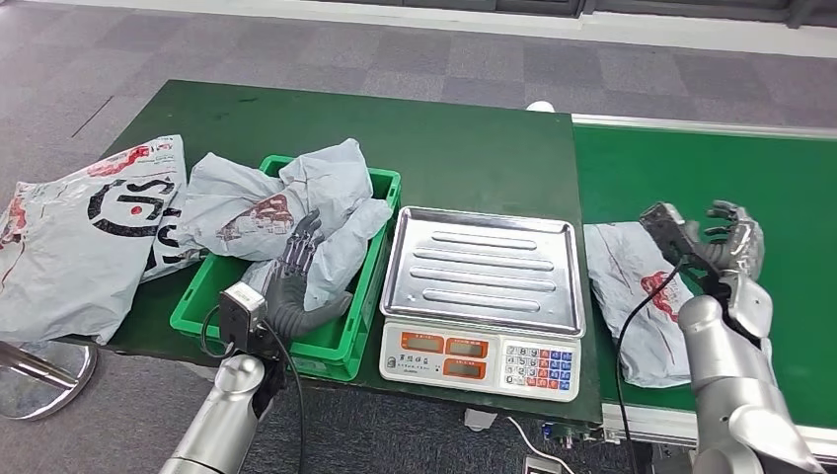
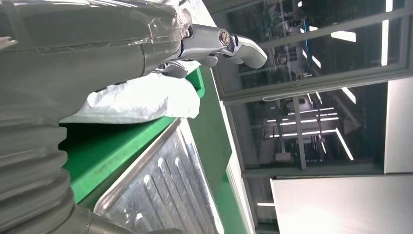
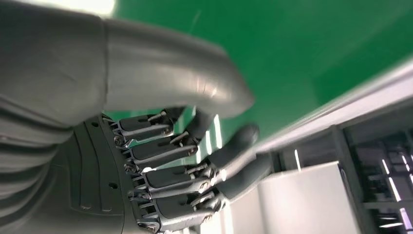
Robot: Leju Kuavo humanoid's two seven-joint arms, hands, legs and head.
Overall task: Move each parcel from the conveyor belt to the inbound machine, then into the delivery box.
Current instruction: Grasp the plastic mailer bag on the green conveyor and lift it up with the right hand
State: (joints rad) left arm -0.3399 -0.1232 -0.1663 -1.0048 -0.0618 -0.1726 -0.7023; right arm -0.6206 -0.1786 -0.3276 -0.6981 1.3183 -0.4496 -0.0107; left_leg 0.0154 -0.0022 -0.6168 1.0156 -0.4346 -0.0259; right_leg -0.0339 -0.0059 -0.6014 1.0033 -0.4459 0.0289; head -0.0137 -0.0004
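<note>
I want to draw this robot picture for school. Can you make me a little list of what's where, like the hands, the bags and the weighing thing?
Left hand: over the green crate, fingers spread, holding nothing
Right hand: above the conveyor belt, open, holding nothing
Green crate: holds crumpled grey parcels
Scale: silver tray bare, between crate and belt
Parcel on belt: grey bag lying flat beside the scale
Big bag: on the table's left end, hanging over the edge
Conveyor belt: green, right of the table

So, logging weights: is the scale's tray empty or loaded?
Empty: the scale's tray shows bare ribbed metal; the nearest parcel lies on the belt beside it.
</note>
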